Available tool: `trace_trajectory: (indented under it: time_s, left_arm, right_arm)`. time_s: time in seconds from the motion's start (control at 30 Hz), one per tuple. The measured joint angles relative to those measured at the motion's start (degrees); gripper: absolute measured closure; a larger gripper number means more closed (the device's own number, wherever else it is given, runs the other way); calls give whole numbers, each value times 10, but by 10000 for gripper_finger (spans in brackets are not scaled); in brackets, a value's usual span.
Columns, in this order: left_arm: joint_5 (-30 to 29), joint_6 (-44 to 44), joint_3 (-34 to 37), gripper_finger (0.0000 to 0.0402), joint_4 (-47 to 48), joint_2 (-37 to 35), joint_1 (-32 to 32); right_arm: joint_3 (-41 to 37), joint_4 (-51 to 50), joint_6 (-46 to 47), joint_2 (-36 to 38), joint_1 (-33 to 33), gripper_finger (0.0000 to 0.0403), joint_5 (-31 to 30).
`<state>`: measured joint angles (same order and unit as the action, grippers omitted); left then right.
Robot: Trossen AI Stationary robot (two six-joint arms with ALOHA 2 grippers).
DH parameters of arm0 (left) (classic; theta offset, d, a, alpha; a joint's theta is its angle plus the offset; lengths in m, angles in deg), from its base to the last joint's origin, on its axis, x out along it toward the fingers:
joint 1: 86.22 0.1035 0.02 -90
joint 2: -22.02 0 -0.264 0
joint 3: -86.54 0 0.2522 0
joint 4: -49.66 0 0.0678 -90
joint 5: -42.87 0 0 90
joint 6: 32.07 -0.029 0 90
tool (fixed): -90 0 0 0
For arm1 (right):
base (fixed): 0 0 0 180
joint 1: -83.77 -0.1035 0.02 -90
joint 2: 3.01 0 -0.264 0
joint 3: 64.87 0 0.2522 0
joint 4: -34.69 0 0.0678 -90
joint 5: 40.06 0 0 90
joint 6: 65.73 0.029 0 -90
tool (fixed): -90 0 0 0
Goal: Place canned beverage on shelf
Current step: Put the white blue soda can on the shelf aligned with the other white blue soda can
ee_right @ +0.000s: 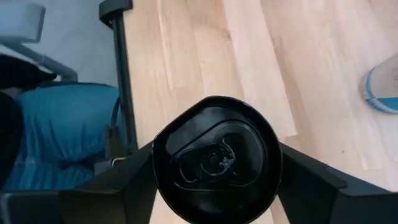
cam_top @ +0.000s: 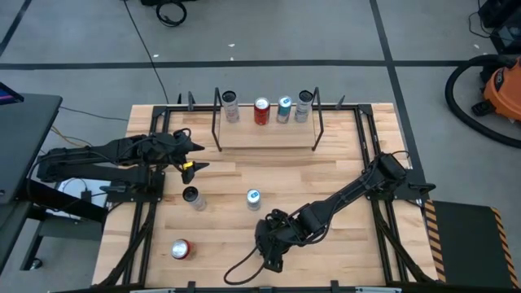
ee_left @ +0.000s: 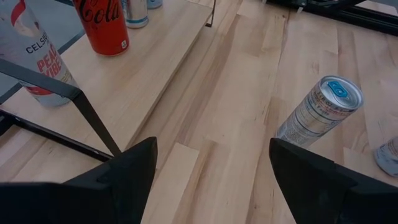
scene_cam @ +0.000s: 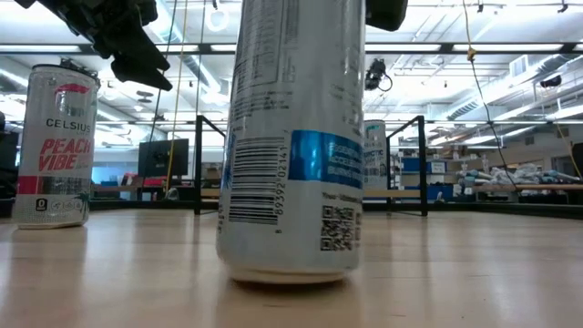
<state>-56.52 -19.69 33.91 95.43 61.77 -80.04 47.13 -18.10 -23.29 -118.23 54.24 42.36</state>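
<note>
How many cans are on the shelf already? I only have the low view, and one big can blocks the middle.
Observer: Four cans stand in a row on the shelf, seen from the high view.
Operator: Is the right gripper holding anything?
Observer: Yes. The right gripper is shut on a white can with a black top near the table's front edge.
Operator: And the left one?
Observer: The left gripper is open and empty, close to the shelf's left end.
</note>
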Motion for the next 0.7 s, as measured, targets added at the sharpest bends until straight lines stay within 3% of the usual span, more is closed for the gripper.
trace_trajectory:
  time_s: [0.5,0.7]
  left_arm:
    - [0,0,0,90,0,0,0]
    - [0,1,0,90,0,0,0]
  right_arm:
    - [-1,-47,66,17,14,133,-35]
    - [-1,-149,105,66,38,133,-71]
